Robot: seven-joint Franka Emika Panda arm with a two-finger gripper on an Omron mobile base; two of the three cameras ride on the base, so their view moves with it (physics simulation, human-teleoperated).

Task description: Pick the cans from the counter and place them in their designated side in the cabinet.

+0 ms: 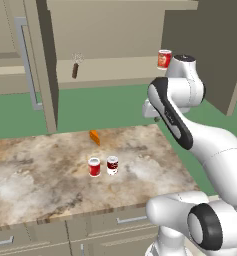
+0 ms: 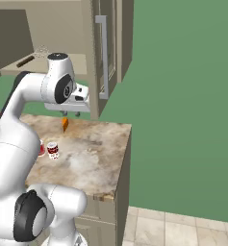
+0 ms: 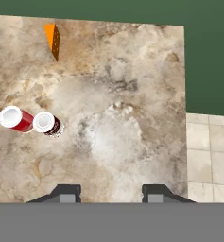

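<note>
End effector [image 3: 111,191] open, empty, high over table [image 3: 132,142], pointing straight down. Red can [image 3: 16,118] and maroon can [image 3: 47,124] upright, just beside each other mid-table, off to one side of fingers, well apart from them. Orange wedge [image 3: 52,40] farther back near table edge. Cabinet [image 1: 115,30] open above, another can [image 1: 164,59] on shelf, whisk-like tool [image 1: 76,66] beside. Neither can grabbed yet. Risks, judged: cans so close that one finger probably clips neighbour and tips it; descent without lateral shift lands on bare stone; lift toward shelf may bump open door [image 1: 42,65].
</note>
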